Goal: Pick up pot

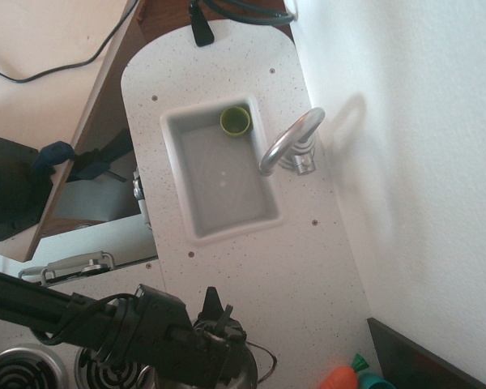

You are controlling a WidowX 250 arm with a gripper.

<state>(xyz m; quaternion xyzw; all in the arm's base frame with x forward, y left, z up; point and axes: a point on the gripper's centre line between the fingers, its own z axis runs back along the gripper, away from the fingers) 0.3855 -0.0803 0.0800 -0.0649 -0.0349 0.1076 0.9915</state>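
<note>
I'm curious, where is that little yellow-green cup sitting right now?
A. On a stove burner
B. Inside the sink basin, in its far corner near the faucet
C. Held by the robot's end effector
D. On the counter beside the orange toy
B. The yellow-green cup sits inside the white sink, in the basin's corner by the faucet, far from the end effector over the pot.
</note>
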